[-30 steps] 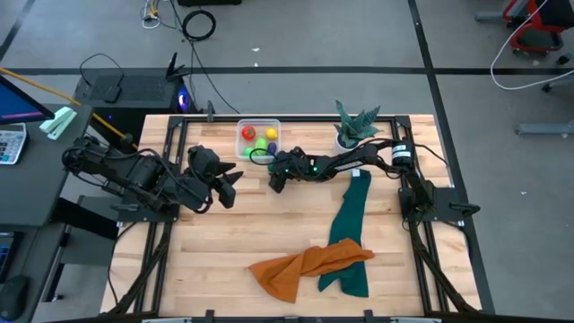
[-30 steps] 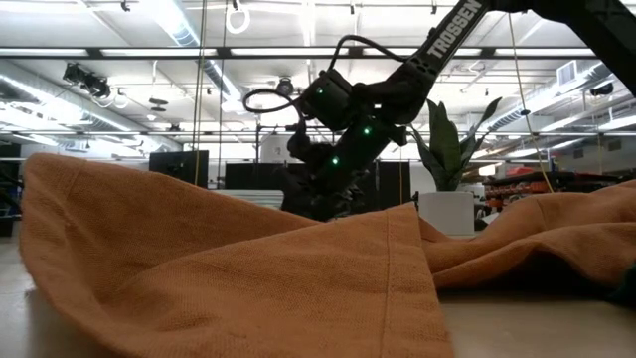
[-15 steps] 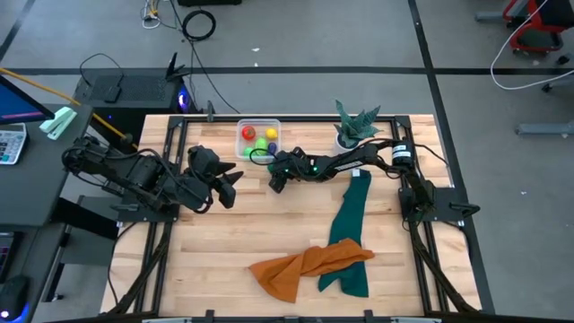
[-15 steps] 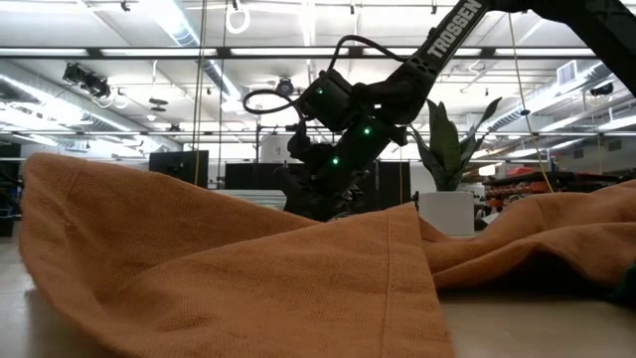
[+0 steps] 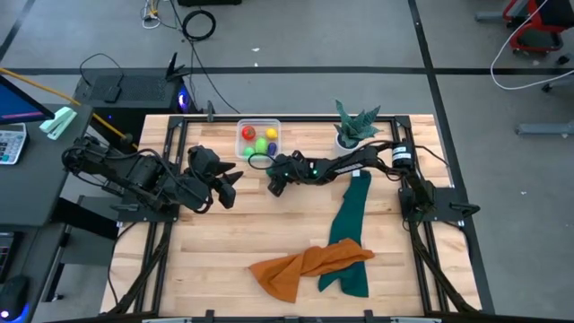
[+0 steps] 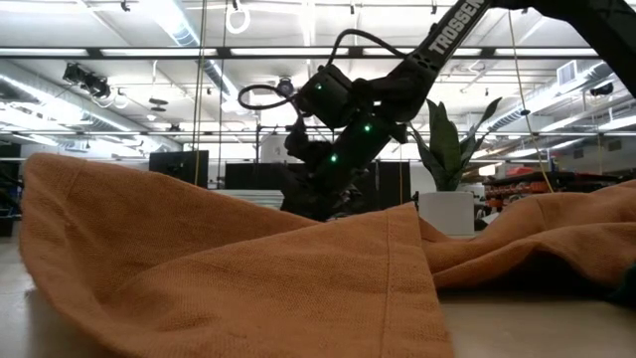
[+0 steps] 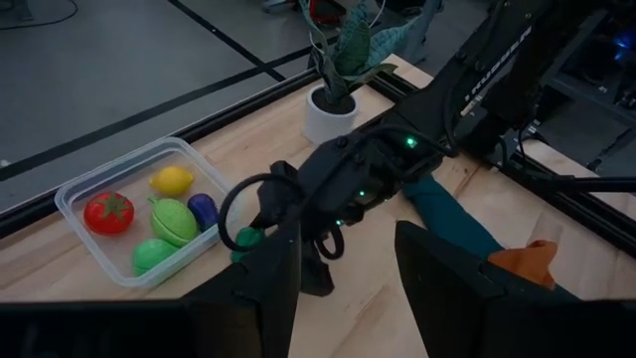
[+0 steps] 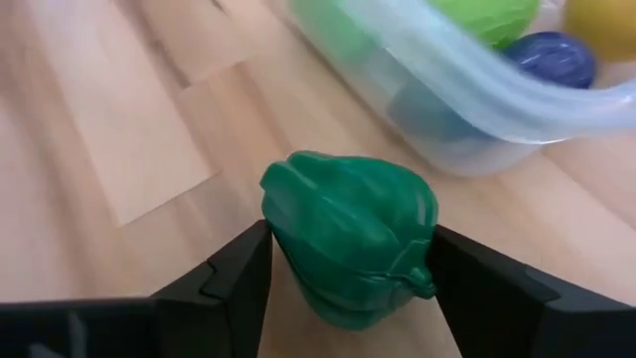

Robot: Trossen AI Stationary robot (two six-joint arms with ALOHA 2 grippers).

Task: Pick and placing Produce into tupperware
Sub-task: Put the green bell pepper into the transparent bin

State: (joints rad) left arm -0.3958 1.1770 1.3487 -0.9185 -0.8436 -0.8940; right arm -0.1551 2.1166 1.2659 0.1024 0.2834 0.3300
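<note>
Dark green produce piece sits clamped between my right gripper fingers, just beside the tupperware — red, yellow, purple and two light green already inside. Left gripper waits farther off, fingers apart.

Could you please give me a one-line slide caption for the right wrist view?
The right gripper holds the dark green produce piece just outside the clear tupperware.

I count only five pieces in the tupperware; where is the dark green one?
The dark green piece sits clamped in the right gripper, just outside the tupperware, above the table.
</note>
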